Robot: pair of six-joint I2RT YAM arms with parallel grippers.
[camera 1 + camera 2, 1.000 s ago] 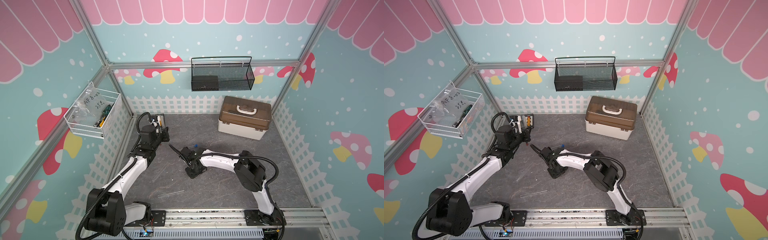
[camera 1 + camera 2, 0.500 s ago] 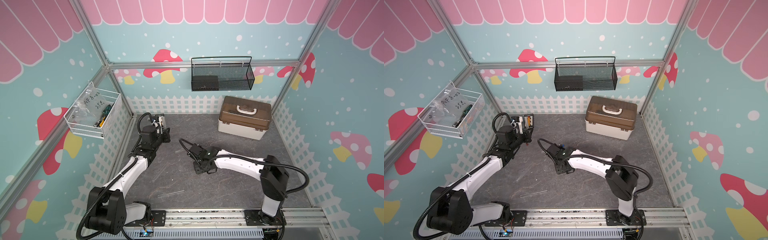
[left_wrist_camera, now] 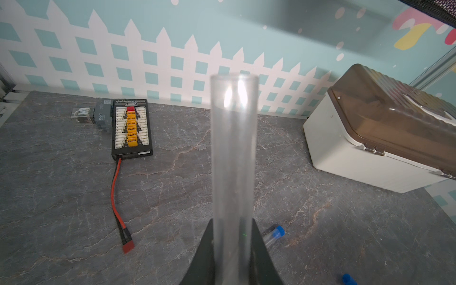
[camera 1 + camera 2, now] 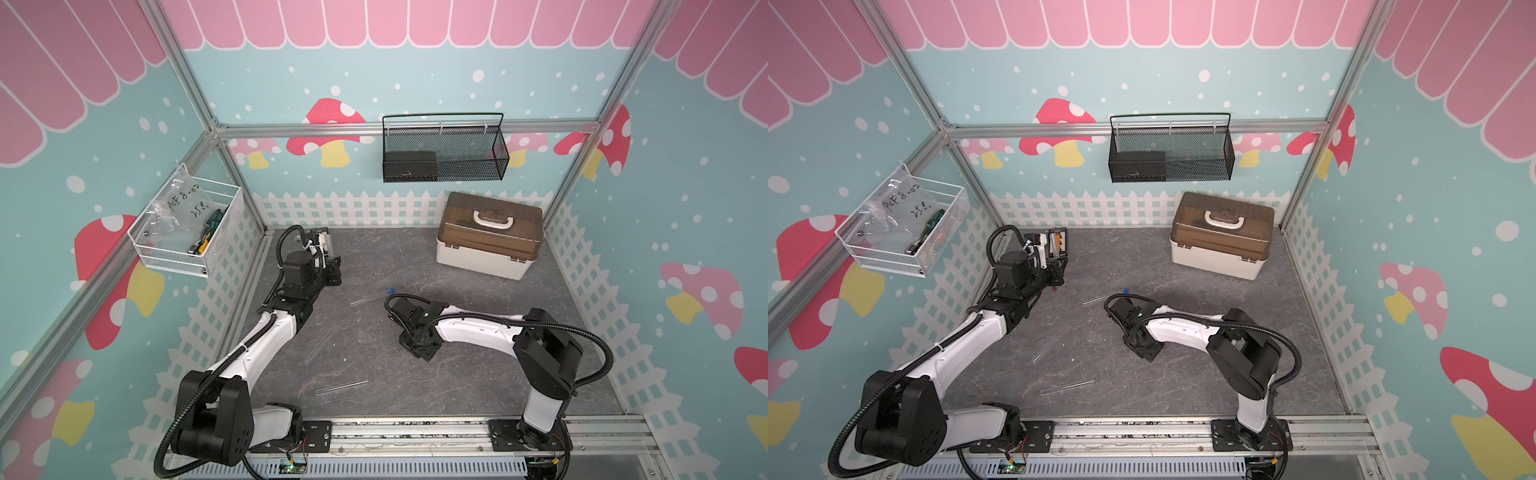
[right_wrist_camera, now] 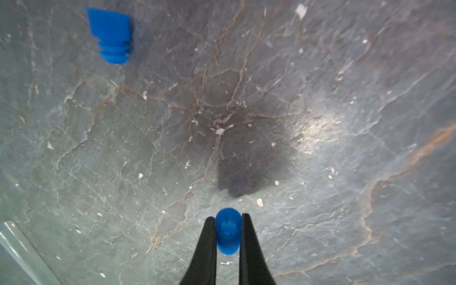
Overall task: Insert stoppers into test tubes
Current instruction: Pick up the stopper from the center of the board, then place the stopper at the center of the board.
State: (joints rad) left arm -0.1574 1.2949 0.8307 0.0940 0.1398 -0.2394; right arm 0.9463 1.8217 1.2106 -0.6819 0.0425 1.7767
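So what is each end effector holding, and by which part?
Left end effector: test tube, gripped far from its open mouth. Right end effector: blue stopper, pinched across its sides.

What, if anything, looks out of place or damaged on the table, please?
Nothing looks broken or spilled. Two unstoppered test tubes lie loose and askew on the table, and a connector board with a red lead sits in the back corner, unrelated to the job.

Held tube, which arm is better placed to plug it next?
Right, probably. The right gripper is shut on a stopper. The left gripper is shut on the tube, open end free, so it likely only needs to hold steady.
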